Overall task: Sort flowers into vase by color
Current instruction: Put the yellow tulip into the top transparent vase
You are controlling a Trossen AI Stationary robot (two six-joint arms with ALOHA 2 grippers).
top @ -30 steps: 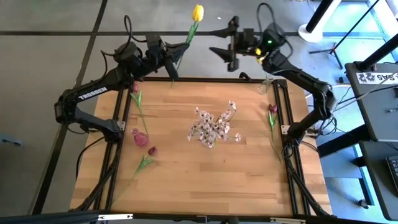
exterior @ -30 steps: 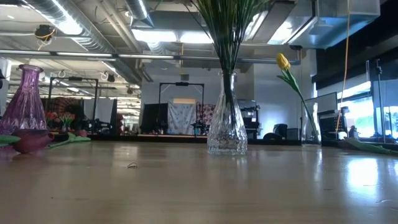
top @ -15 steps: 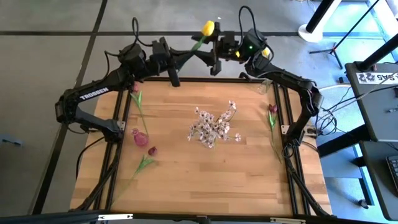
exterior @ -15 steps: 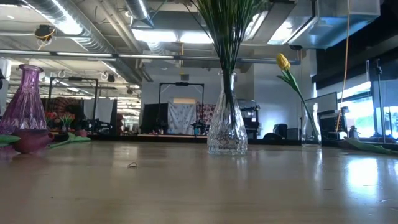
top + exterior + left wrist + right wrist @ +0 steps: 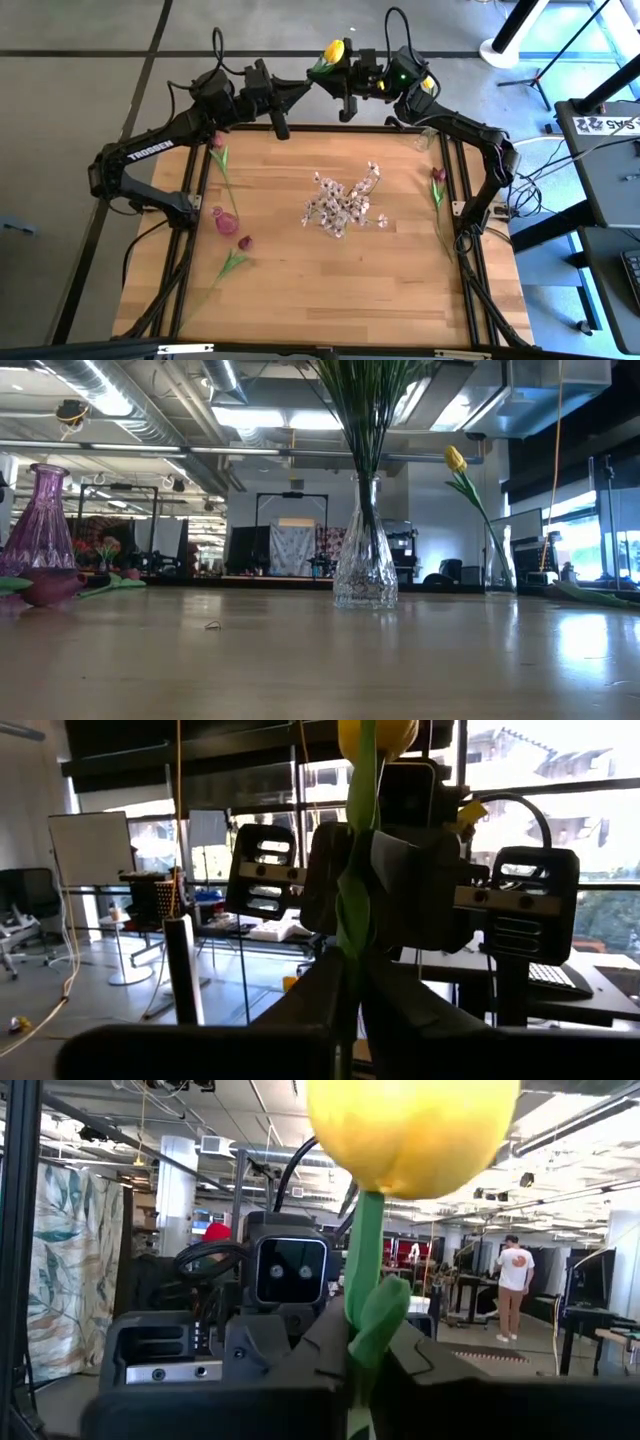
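Observation:
A yellow tulip (image 5: 333, 50) hangs in the air beyond the table's far edge, between my two grippers. My left gripper (image 5: 298, 90) is shut on its green stem from the left. My right gripper (image 5: 336, 76) is shut on the stem closer to the head. On the table, a clear vase (image 5: 365, 560) holds the sprays of pale blossoms (image 5: 342, 205). Dark red tulips lie flat at the left (image 5: 218, 150), near left (image 5: 245, 243) and right (image 5: 438, 175). A purple vase (image 5: 40, 520) stands at the left. My left gripper pinches the tulip's stem (image 5: 350, 955) between its two fingers, well below the head. The fingers lie across the stem, reaching level from the left. The flower is clear of the table, head up. My right gripper pinches the stem (image 5: 362, 1342) between its two fingers, just under a small leaf (image 5: 382, 1315) and a short way below the yellow head (image 5: 410, 1125). The fingers come level from the right, across the stem.
A narrow clear vase (image 5: 498, 570) at the far right corner holds another yellow tulip (image 5: 455, 458). The table's frame rails run along both sides. A person stands in the room far behind, in the right wrist view.
My right gripper has moved toward the table's left, up to the tulip, and has shut on the stem below the head. The tulip's head has tipped over toward the right and come lower, while my left gripper keeps hold of the stem.

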